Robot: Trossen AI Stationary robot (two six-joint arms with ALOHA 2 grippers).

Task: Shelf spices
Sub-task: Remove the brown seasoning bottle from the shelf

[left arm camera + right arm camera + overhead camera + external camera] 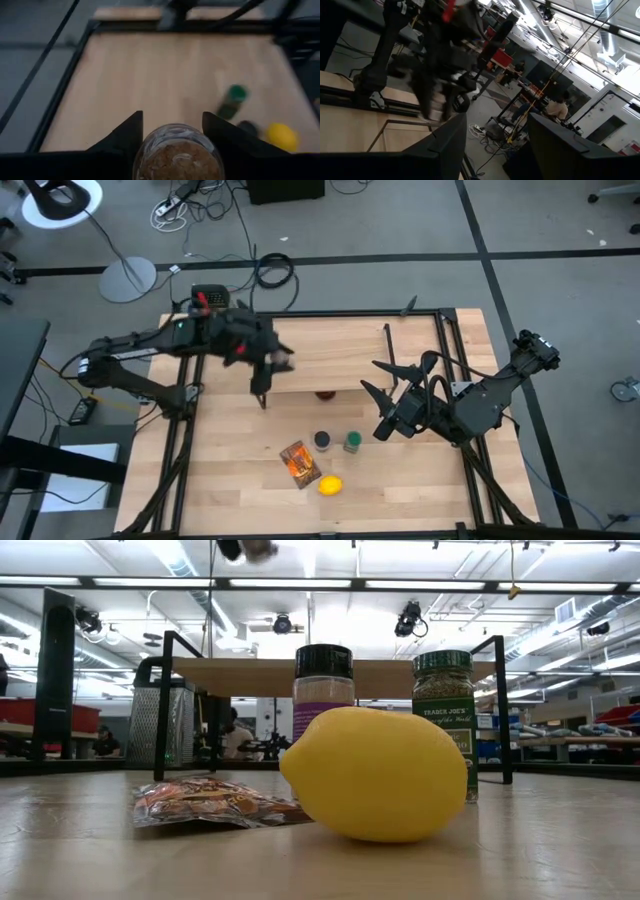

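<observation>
My left gripper [272, 366] hangs above the left end of the shelf [345, 355], a light board on black legs, and is shut on the pale beige jar [177, 157]. On the table in front of the shelf stand the purple jar with the black lid [322, 440] and the green jar [352, 442]. The flat orange packet [299, 463] lies near them. In the low view both jars [323, 690] [445, 710] stand behind a lemon. My right gripper [383, 382] is open over the shelf's right part and touches nothing. My left gripper pinches the pale beige jar between its two fingers [125, 137], one on each side of the glass wall [146, 150]. The jar's round end with brown spice faces the wrist camera. It is lifted clear, above the shelf board.
A yellow lemon [330, 485] lies near the table's front, beside the packet. A small dark red round thing [325, 393] sits at the shelf's front edge. A metal grater [160, 725] stands behind the shelf legs in the low view. People sit in the room beyond the table.
</observation>
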